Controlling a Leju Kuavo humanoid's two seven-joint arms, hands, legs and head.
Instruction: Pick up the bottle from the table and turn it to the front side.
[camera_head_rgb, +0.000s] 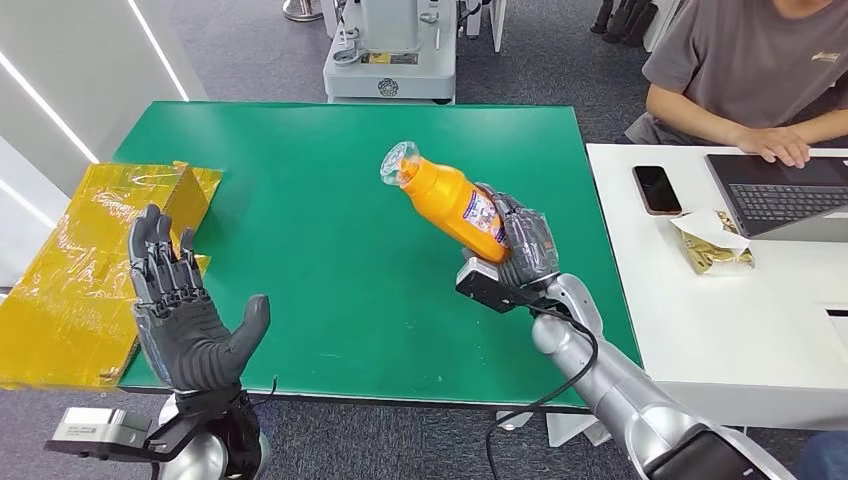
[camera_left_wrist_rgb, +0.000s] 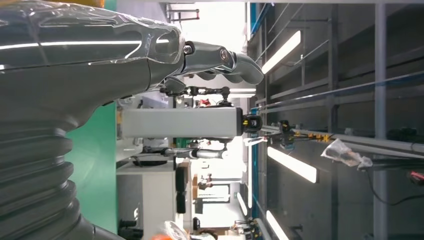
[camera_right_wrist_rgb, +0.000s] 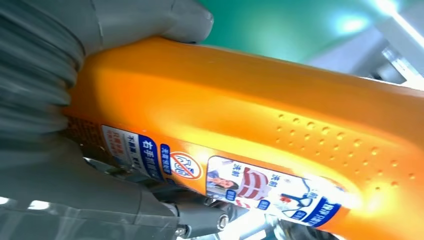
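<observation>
My right hand (camera_head_rgb: 522, 245) grips an orange bottle (camera_head_rgb: 455, 205) and holds it tilted above the green table (camera_head_rgb: 320, 250), its clear-wrapped cap (camera_head_rgb: 400, 163) pointing up and to the far left. A printed label (camera_head_rgb: 484, 214) faces me on the bottle's side. Close up in the right wrist view, the orange bottle (camera_right_wrist_rgb: 260, 120) lies against my thumb (camera_right_wrist_rgb: 185, 20), its label (camera_right_wrist_rgb: 240, 182) along the lower side. My left hand (camera_head_rgb: 185, 305) stands raised over the table's near left corner, palm open, fingers apart, holding nothing. The left hand's fingers (camera_left_wrist_rgb: 220, 60) appear in the left wrist view against the room.
Yellow packaging (camera_head_rgb: 90, 250) lies at the table's left edge. A white desk (camera_head_rgb: 700, 320) adjoins on the right, with a phone (camera_head_rgb: 657, 189), a laptop (camera_head_rgb: 780, 190) and a gold packet (camera_head_rgb: 715, 245). A person (camera_head_rgb: 760, 80) sits there. A grey machine base (camera_head_rgb: 390, 60) stands beyond the table.
</observation>
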